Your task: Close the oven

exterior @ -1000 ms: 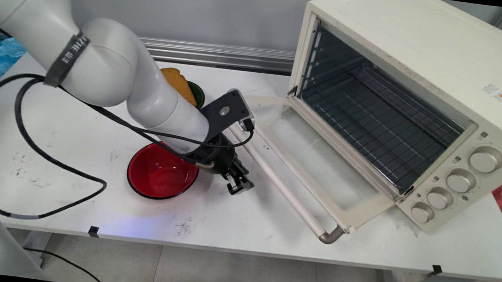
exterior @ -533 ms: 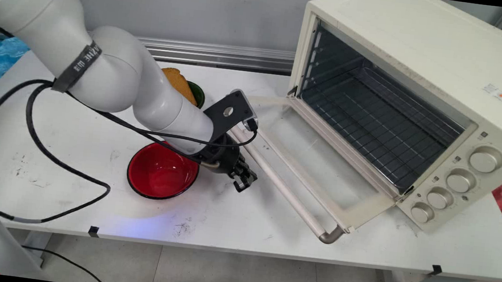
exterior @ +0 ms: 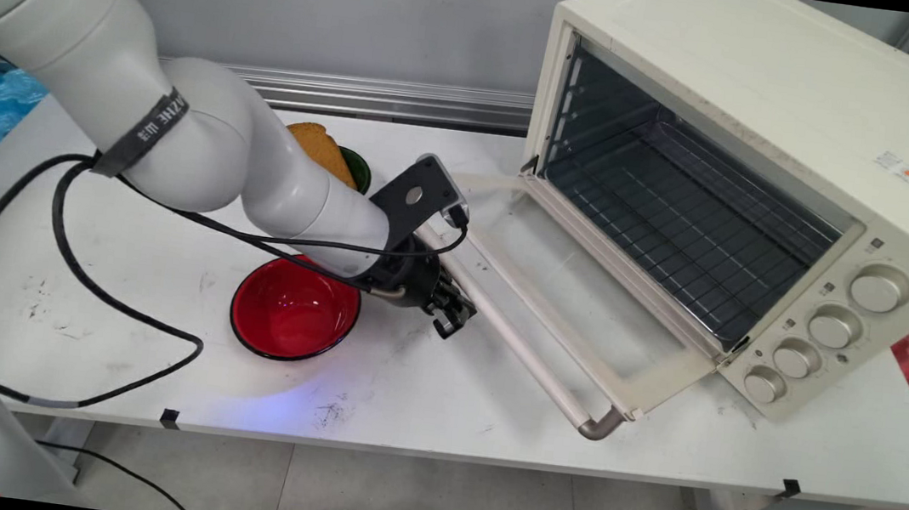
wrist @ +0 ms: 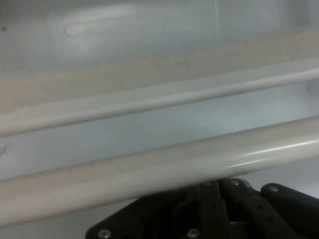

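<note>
Grey wall and an aluminium rail back a white worktop (exterior: 119, 268), scuffed with dark marks. At 3 o'clock stands a cream toaster oven (exterior: 776, 138), its glass door (exterior: 578, 295) dropped flat and its wire rack (exterior: 680, 229) bare. Along the door's free edge runs a pale handle bar (exterior: 513, 339), which fills the hand view as a thick cream tube (wrist: 159, 174) crossing just ahead of the black linkage.

Near the worktop's centre the end effector (exterior: 452, 316) hangs low, close against the handle bar's upper stretch; whether it touches the bar I cannot tell, but it is clenched. At 9 o'clock of it sits a red bowl (exterior: 294, 314), just beside the wrist. Toward 11 o'clock, half hidden behind the arm, a green bowl (exterior: 357, 167) carries a piece of golden-brown bread (exterior: 321, 147).

Risks, as I judge them: the end effector sits so near the bar that a slight push sideways could jolt the door or shove the oven along the worktop. The wrist and its hanging black cable (exterior: 115, 306) pass right by the red bowl, so a swing toward 9 o'clock might knock or drag it.
</note>
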`<state>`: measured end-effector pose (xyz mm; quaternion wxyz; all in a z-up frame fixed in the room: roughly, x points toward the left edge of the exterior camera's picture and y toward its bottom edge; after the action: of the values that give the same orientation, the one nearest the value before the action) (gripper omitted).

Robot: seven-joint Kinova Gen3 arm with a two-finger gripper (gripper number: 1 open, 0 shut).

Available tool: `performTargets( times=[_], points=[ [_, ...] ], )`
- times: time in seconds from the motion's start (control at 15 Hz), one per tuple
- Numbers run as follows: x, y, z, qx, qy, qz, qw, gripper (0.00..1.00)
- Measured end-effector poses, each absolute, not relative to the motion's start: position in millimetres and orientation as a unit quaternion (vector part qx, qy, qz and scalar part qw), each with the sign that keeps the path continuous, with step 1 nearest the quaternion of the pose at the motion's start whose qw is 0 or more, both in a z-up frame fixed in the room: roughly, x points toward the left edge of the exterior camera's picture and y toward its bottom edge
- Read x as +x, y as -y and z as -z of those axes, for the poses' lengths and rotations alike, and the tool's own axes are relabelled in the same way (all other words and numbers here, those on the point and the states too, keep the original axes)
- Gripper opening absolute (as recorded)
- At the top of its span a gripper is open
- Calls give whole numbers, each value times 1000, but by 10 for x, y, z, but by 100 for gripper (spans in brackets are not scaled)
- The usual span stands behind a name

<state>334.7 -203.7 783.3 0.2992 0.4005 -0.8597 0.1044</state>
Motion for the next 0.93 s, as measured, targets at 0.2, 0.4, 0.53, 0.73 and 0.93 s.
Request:
performTargets(
  times=[0.2, 0.4, 0.53, 0.73, 0.93],
  points=[
    [3349, 2053, -7853, 405, 851, -112, 315, 0],
    [3351, 2062, -7879, 409, 843, -118, 328, 0],
    [3354, 2065, -7908, 413, 837, -121, 338, 0],
    [3344, 2072, -7954, 420, 827, -124, 352, 0],
    [3313, 2083, -8010, 428, 816, -125, 367, 0]
  ],
)
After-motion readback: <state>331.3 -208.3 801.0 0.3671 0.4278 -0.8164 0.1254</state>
